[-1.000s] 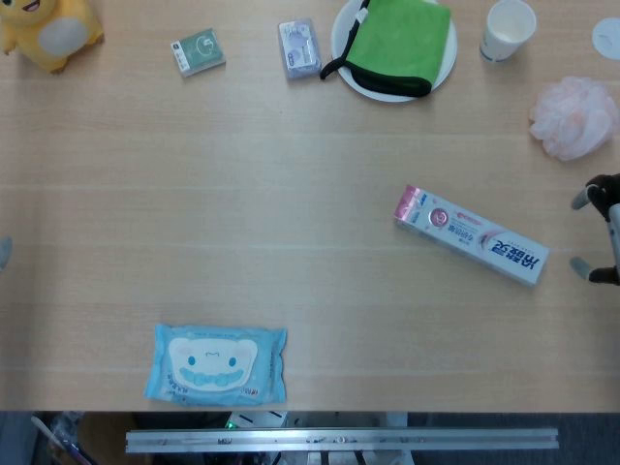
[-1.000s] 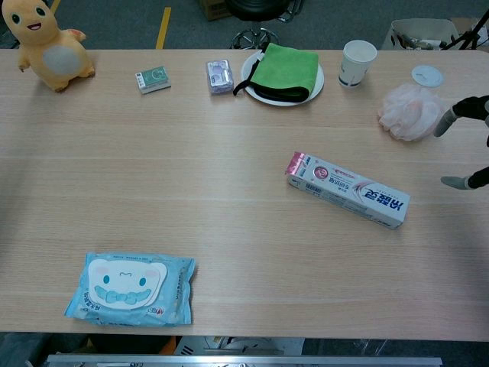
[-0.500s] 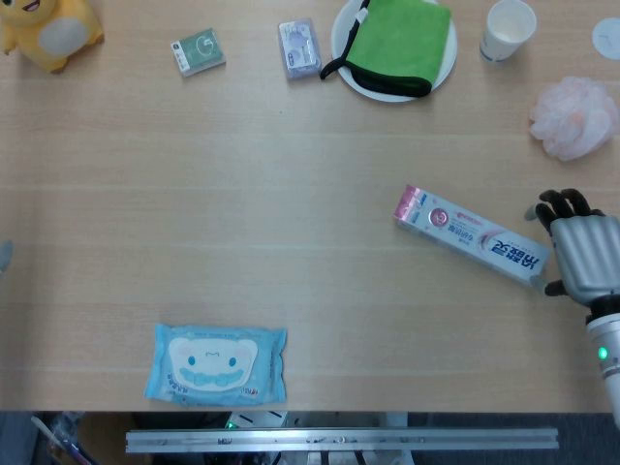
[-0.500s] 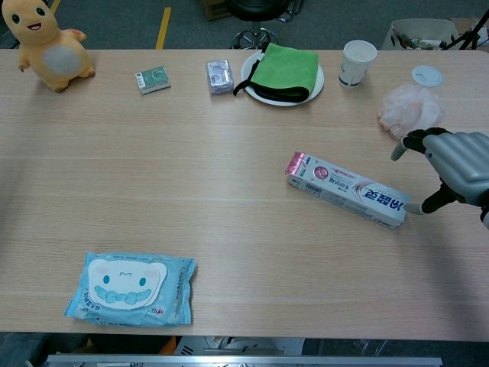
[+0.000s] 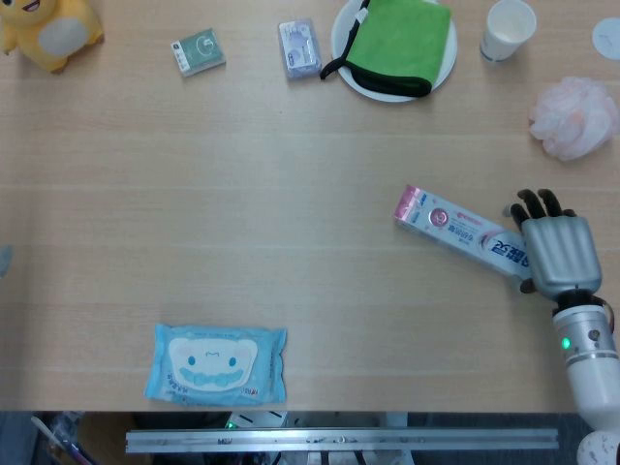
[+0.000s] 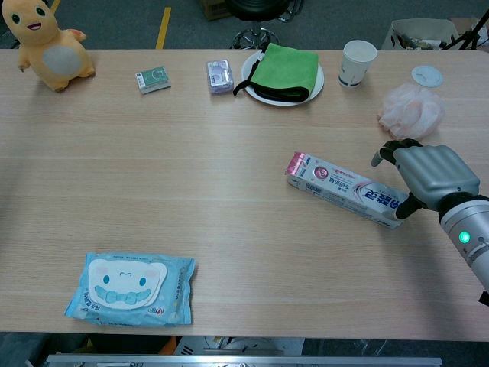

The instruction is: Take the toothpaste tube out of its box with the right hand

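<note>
The toothpaste box (image 5: 455, 229) (image 6: 344, 186), white with a pink left end, lies flat and slanted on the right part of the table. No tube shows outside it. My right hand (image 5: 552, 250) (image 6: 429, 173) is spread over the box's right end and hides it in the head view. The thumb (image 6: 407, 208) touches the near edge of the box, while the other fingers (image 6: 393, 147) curl past its far side. The hand has not closed around the box. Of the left hand, only a faint grey sliver (image 5: 3, 258) shows at the left edge of the head view.
Behind the right hand lies a pink bath pouf (image 5: 573, 118) (image 6: 411, 110). Along the far edge stand a paper cup (image 5: 508, 29), a plate (image 5: 341, 48) with a green cloth, two small packs and a yellow plush toy (image 6: 47, 46). A blue wet-wipes pack (image 5: 219, 364) lies near the front left.
The right hand has come in from the right edge of the table and now covers the right end of the toothpaste box. The box has not moved.
</note>
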Controlling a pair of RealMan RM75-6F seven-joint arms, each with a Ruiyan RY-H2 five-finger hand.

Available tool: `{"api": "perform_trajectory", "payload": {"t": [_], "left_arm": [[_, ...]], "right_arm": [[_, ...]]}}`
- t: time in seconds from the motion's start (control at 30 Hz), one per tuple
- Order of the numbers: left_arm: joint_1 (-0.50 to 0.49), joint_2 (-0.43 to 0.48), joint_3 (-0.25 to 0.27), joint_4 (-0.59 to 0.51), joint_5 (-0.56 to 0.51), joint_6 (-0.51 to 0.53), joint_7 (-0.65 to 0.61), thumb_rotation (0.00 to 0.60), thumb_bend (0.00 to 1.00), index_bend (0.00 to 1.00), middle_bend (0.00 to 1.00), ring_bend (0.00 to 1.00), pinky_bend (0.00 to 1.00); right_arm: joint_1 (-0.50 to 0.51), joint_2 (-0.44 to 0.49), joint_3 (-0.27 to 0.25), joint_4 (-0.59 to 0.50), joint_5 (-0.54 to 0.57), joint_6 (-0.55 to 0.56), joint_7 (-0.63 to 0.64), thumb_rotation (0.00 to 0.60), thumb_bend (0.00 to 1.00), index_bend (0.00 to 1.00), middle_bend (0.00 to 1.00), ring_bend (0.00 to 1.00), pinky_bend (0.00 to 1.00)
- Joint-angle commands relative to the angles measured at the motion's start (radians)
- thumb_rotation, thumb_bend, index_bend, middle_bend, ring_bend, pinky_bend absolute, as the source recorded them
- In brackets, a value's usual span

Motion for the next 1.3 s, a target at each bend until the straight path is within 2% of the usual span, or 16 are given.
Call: {"api": "perform_trajectory", "payload": {"t": [0.03,0.4,0.73,0.97,1.3], "left_arm": [[0.001,-0.001,0.001,0.002,0.001,0.0,-0.003,0.527,0.25,0.07,0.0,0.09,0.27],[0.008,-0.006,0.005,0.014,0.001,-0.002,-0.021,0.525,0.25,0.07,0.0,0.1,0.27],[0.017,-0.019,0.008,0.041,-0.004,-0.002,-0.049,0.528,0.25,0.07,0.0,0.09,0.27],[0.021,-0.022,0.008,0.047,-0.004,0.0,-0.056,0.525,0.25,0.07,0.0,0.09,0.27],[0.022,-0.024,0.007,0.047,-0.002,-0.001,-0.057,0.526,0.25,0.07,0.0,0.09,0.27]], "right_arm": [[0.005,-0.027,0.004,0.018,0.02,0.016,-0.013,0.6,0.0,0.27,0.16,0.12,0.39],[0.024,-0.121,0.018,0.099,0.088,0.03,-0.034,0.6,0.0,0.27,0.16,0.12,0.39],[0.043,-0.164,0.027,0.161,0.126,0.013,-0.025,0.6,0.0,0.27,0.17,0.12,0.39],[0.046,-0.185,0.029,0.195,0.117,0.013,0.006,0.6,0.0,0.27,0.27,0.19,0.48],[0.05,-0.196,0.024,0.217,0.123,0.01,0.013,0.6,0.1,0.29,0.38,0.3,0.59]]}}
